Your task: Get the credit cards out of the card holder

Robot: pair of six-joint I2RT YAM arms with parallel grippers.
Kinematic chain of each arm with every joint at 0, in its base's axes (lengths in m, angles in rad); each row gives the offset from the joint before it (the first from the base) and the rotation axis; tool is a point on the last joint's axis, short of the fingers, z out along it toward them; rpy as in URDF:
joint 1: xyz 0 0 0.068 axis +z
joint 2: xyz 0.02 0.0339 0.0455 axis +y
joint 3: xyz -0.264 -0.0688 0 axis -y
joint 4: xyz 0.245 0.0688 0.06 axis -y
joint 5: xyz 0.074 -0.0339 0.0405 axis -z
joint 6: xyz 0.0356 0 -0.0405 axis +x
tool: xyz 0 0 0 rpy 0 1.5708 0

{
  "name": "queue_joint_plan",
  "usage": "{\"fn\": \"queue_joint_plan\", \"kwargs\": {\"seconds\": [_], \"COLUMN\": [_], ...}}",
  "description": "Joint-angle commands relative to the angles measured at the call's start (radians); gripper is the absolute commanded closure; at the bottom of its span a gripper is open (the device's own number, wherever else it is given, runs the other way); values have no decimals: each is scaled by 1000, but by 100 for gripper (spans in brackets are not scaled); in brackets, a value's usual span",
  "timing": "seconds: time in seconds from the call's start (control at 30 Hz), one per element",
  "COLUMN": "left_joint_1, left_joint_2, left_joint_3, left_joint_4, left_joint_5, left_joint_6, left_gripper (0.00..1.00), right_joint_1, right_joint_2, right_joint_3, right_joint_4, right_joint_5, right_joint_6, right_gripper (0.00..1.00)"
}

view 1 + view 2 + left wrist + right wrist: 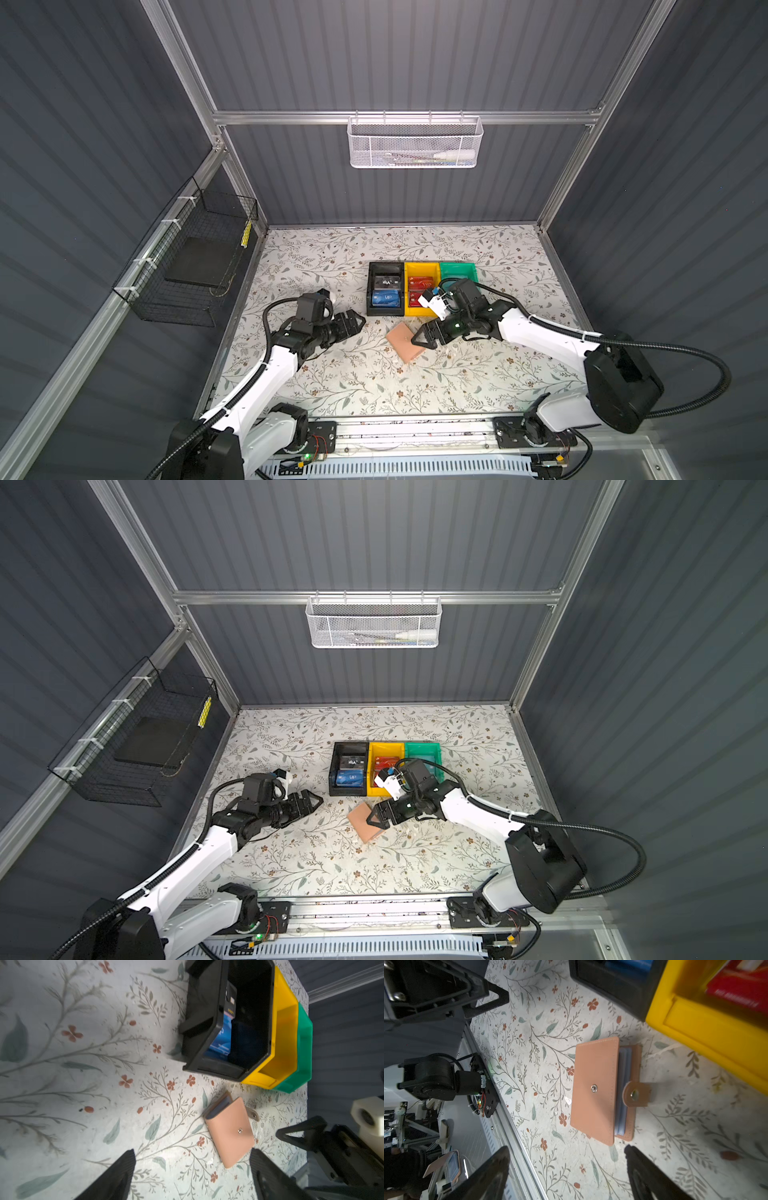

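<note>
The tan card holder (405, 344) (362, 821) lies on the floral table, its cover folded down and its snap strap (636, 1094) undone. Bluish sleeves (623, 1093) show at its edge; any credit cards inside are hidden. A blue credit card (386, 298) (222, 1036) lies in the black bin (371, 291), and red credit cards (419, 286) (741, 987) lie in the yellow bin (419, 311). My right gripper (417, 341) (566, 1149) is open just at the holder's right edge, with nothing between its fingers. My left gripper (358, 321) (192, 1155) is open, left of the holder and apart from it.
A green bin (457, 270) stands beside the yellow one, partly behind my right wrist. A white mesh basket (413, 143) hangs on the back wall and a black wire basket (191, 257) on the left wall. An aluminium rail (415, 428) runs along the table's front edge.
</note>
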Motion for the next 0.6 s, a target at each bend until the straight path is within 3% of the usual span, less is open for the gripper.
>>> {"fn": "queue_joint_plan", "kwargs": {"seconds": [0.0, 0.57], "left_joint_1": [0, -8], "left_joint_2": [28, 95], "left_joint_3": [-27, -106], "left_joint_4": [51, 250], "left_joint_5": [122, 234], "left_joint_6": [-50, -140], "left_gripper": [11, 9], "right_joint_1": [5, 4], "right_joint_2": [52, 166], "right_joint_3": [41, 71], "right_joint_4": [-51, -32], "right_joint_5": [-64, -75], "right_joint_6": [19, 16], "right_gripper": [14, 19]}}
